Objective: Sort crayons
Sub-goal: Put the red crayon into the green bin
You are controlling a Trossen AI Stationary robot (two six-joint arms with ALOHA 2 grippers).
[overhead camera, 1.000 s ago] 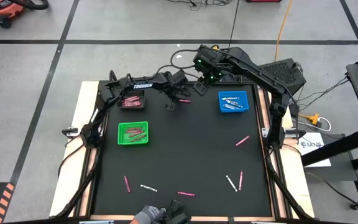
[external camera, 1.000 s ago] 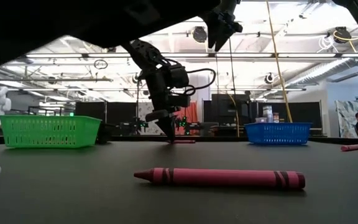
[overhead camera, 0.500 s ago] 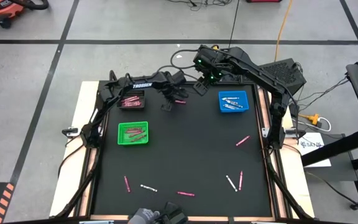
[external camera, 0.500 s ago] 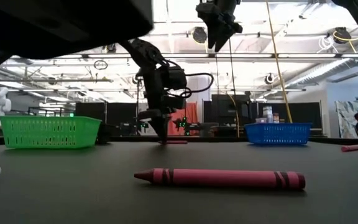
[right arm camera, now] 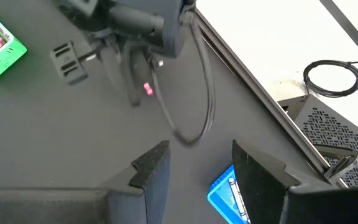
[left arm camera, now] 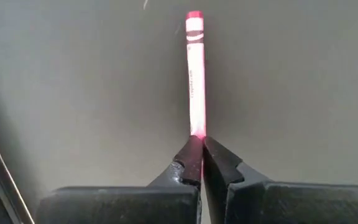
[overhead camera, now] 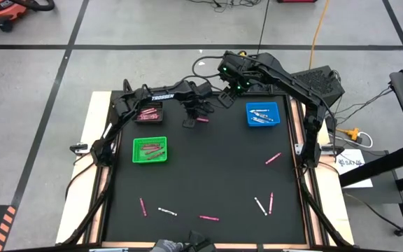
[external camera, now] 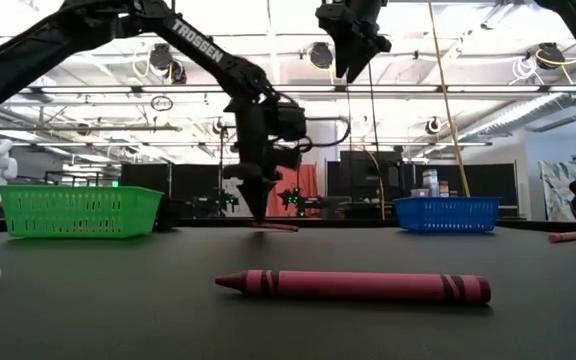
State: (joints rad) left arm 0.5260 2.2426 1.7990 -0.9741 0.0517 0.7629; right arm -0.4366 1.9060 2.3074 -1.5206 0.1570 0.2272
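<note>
1. The left gripper (left arm camera: 199, 158) is clamped on one end of a pink crayon (left arm camera: 194, 74); the rest of the stick reaches straight out ahead of the closed fingertips and lies along the black table (overhead camera: 215, 175).
2. In the high view this left gripper (overhead camera: 189, 120) is at the far middle of the table, with the held crayon (overhead camera: 202, 119) just beside its tip, toward the right arm. In the low view the fingers (external camera: 255, 200) point straight down and the crayon (external camera: 276, 227) lies flat on the surface at their tip.
3. Just to the outer side of the left gripper, along the far edge, sits a dark tray (overhead camera: 147, 113) with pink crayons in it. Nearer the front from that tray stands a green basket (overhead camera: 150, 150), also holding reddish sticks.
4. The right gripper (right arm camera: 194, 165) hangs in the air above the far edge, near the left one, its two fingers spread wide with nothing between them. In the high view it (overhead camera: 226, 98) is just beyond the held crayon.
5. A blue basket (overhead camera: 263, 114) with white crayons lies on the far side of the right gripper from the left.
6. Well apart from both grippers, loose crayons are scattered over the near half of the table: a pink one (overhead camera: 273, 158) toward the right edge, a white (overhead camera: 259, 205) and a pink (overhead camera: 271, 201) pair, a pink one (overhead camera: 209, 218) at the front middle, a white one (overhead camera: 167, 210) and a pink one (overhead camera: 143, 206).
</note>
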